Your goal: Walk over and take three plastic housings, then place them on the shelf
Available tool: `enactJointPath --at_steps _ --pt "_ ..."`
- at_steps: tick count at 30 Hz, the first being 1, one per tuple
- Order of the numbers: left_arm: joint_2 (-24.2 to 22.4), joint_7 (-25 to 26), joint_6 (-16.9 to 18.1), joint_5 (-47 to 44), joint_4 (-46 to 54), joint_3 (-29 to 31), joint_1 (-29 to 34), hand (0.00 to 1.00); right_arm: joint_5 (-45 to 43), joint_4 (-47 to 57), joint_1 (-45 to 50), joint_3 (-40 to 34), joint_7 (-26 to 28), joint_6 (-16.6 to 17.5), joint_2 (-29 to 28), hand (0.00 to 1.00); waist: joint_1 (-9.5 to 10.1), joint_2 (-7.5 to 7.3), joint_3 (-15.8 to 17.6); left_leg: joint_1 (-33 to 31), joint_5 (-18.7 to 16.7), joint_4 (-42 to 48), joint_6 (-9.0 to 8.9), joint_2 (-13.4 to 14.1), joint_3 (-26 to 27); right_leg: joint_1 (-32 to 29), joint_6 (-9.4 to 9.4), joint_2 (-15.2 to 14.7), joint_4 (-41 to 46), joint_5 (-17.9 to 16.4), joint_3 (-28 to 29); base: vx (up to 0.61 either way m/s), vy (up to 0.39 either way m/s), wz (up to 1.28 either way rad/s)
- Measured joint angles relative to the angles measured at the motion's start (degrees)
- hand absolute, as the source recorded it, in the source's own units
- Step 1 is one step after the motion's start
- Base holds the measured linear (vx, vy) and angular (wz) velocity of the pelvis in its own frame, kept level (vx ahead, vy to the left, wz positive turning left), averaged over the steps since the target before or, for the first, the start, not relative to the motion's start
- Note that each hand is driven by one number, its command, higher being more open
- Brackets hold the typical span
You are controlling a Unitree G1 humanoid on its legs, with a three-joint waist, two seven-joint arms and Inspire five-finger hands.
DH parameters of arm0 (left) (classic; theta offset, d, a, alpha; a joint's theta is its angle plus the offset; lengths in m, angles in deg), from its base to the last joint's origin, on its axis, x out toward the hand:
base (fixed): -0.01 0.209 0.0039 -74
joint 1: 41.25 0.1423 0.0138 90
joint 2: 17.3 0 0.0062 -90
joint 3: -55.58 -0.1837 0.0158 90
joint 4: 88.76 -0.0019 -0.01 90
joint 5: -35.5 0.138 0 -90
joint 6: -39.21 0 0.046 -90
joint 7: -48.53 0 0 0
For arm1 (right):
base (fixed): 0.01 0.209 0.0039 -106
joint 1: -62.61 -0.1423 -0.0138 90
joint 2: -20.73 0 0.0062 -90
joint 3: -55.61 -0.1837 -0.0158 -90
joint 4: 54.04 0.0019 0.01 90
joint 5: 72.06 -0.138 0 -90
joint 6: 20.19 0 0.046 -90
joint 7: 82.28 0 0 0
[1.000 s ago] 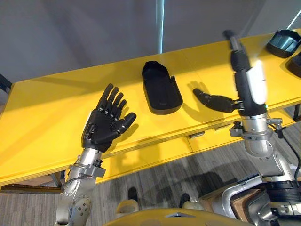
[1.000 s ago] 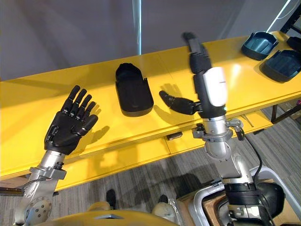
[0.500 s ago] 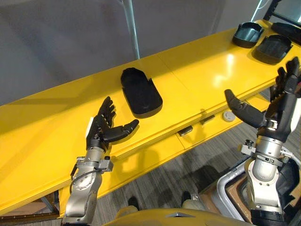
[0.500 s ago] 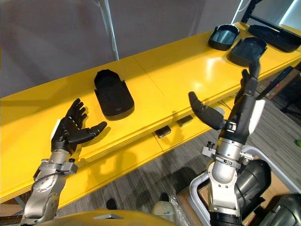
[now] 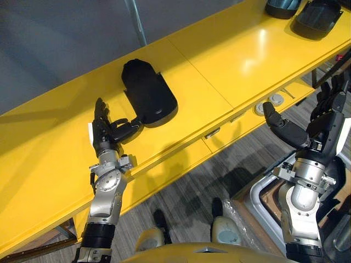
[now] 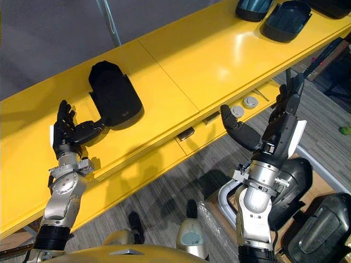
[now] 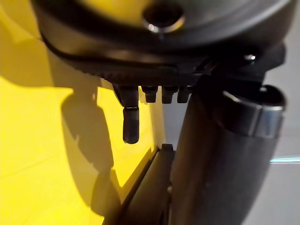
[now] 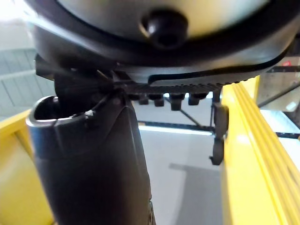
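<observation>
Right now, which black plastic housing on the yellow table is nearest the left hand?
The lone black housing by the left hand; the other three sit at the table's right end.

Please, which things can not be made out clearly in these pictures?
1. Far housings: left eye view, cut off by the top edge.
2. Whether the left robot hand touches the near housing: the contact is too small in the eye views, and its own thumb blocks the left wrist view.
3. Dark shells: right eye view, cut by the lower right edge; what they are is unclear.
</observation>
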Motion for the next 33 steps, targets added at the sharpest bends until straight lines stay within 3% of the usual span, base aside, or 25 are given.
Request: enactJointPath --at_steps 7,25,30,33 --pt "0.79 2.13 0.02 0.39 -2.69 0.45 -3.82 1.0 -2.25 0.37 -0.02 -0.01 2.2 0.01 -0.06 1.0 -0.66 0.02 1.38 0.16 -1.68 2.0 0.13 0.04 0.84 0.38 0.07 -0.1 0.06 0.05 1.17 0.02 0.012 -0.08" --pt "0.85 3.08 0.45 0.44 -2.09 0.72 -2.75 1.0 -2.6 0.41 0.27 2.31 5.43 0.01 -0.57 1.0 -1.61 0.55 2.37 1.19 -2.21 2.63 0.15 0.05 1.04 1.6 0.1 -0.18 0.09 -0.04 1.37 0.0 0.002 -0.01" --pt "-1.61 2.78 0.38 1.92 9.76 0.66 3.42 1.0 -2.04 4.79 2.57 4.88 8.21 0.0 -2.53 1.0 -1.65 0.57 2.38 1.68 -2.21 2.62 0.14 0.07 -0.1 2.89 0.1 -0.26 -0.09 -0.22 0.1 0.01 -0.001 0.1" --pt "-2.75 2.27 2.42 3.65 17.87 0.71 6.09 1.0 -1.16 4.78 2.49 8.44 10.87 -0.84 -2.12 1.0 -0.36 0.59 2.36 2.85 -2.22 2.53 0.13 0.07 -1.18 4.84 0.17 -0.34 -0.18 -0.65 -1.14 -0.01 -0.001 0.17"
